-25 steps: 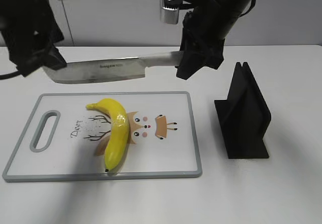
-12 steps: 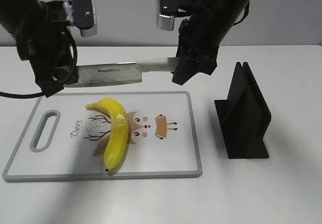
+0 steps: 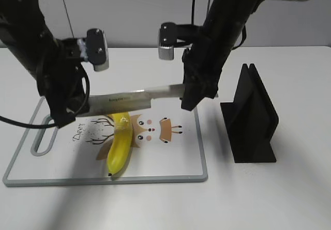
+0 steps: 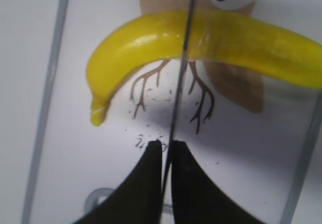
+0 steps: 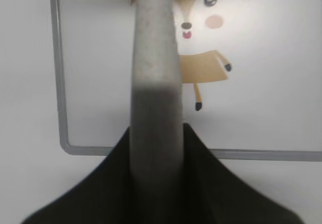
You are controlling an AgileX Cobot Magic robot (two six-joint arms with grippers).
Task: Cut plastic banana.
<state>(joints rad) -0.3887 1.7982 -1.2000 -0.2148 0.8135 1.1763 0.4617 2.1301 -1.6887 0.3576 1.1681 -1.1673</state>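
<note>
The plastic banana (image 3: 118, 146) is yellow and curved and lies on the white cutting board (image 3: 200, 152). A steel knife (image 3: 129, 100) is held level across the banana's upper end and hides its tip. My left gripper (image 3: 72, 112) is shut on the blade's far end. In the left wrist view its fingers (image 4: 166, 146) pinch the edge-on blade (image 4: 182, 58), which crosses the banana (image 4: 226, 35). My right gripper (image 3: 189, 98) is shut on the knife's handle end (image 5: 153, 58), seen between its fingers (image 5: 156, 133). I cannot tell if the blade touches the banana.
A black knife stand (image 3: 253, 119) stands on the white table right of the board, close to my right arm. The board has a grey rim (image 5: 60, 83), a handle slot (image 3: 44, 134) at its left and a printed deer cartoon (image 3: 155, 129).
Both arms have brought the knife down and toward the camera, from above the board's far edge to over the banana's upper end. The banana has not moved.
</note>
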